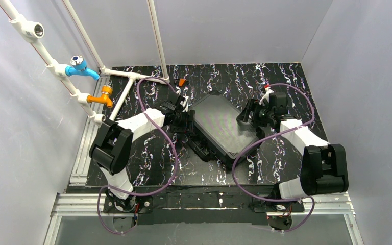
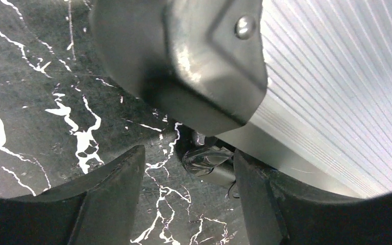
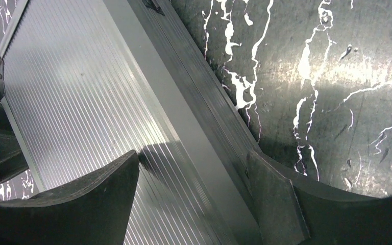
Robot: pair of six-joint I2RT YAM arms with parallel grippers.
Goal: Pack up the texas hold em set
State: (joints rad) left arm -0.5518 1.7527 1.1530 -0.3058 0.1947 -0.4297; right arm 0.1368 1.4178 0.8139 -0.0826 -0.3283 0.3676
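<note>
The closed black ribbed hard briefcase (image 1: 219,125) lies diagonally at the middle of my black, white-veined marble tabletop (image 1: 286,81). My left gripper (image 1: 188,121) stands wide open and empty at a left-hand corner. My right gripper (image 1: 248,115), equally spread, straddles the case's right edge, clamping nothing.

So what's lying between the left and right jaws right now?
The closed black briefcase, flat on the marble table. The top external view shows it filling that stretch.

Pale grey walls (image 1: 235,30) enclose a black white-veined table (image 1: 204,176), white pipes (image 1: 157,35) behind.
</note>
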